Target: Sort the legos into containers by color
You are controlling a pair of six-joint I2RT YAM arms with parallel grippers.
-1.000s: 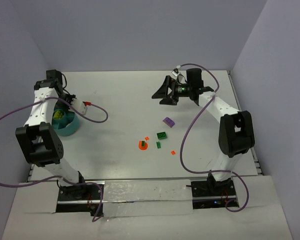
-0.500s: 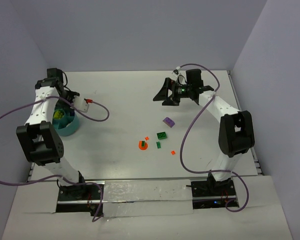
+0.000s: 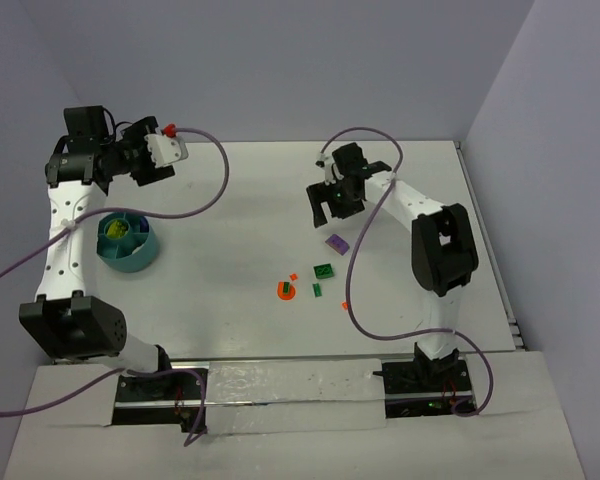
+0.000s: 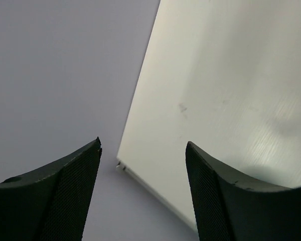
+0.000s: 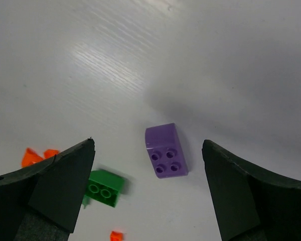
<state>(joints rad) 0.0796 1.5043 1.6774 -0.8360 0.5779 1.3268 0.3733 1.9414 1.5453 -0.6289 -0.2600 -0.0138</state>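
Observation:
The teal bowl (image 3: pixel 130 257) sits at the left with a lime green piece (image 3: pixel 120 230) in one compartment. My left gripper (image 3: pixel 157 160) is raised above and behind the bowl, open and empty; its wrist view (image 4: pixel 143 143) shows only the table's corner and the wall. My right gripper (image 3: pixel 332 205) is open and empty, hovering just behind the purple brick (image 3: pixel 336 243), which lies between the jaws in the right wrist view (image 5: pixel 165 151). A green brick (image 3: pixel 324 270) (image 5: pixel 105 187), a round orange piece (image 3: pixel 285 290), a small dark green bit (image 3: pixel 317 290) and orange bits (image 3: pixel 345 304) lie nearby.
Purple cables loop from both arms over the table. The walls stand close behind and on both sides. The table's far left corner (image 4: pixel 121 164) shows in the left wrist view.
My left gripper has risen from the bowl and swung up and back. My right gripper has dropped lower, turning down over the purple brick.

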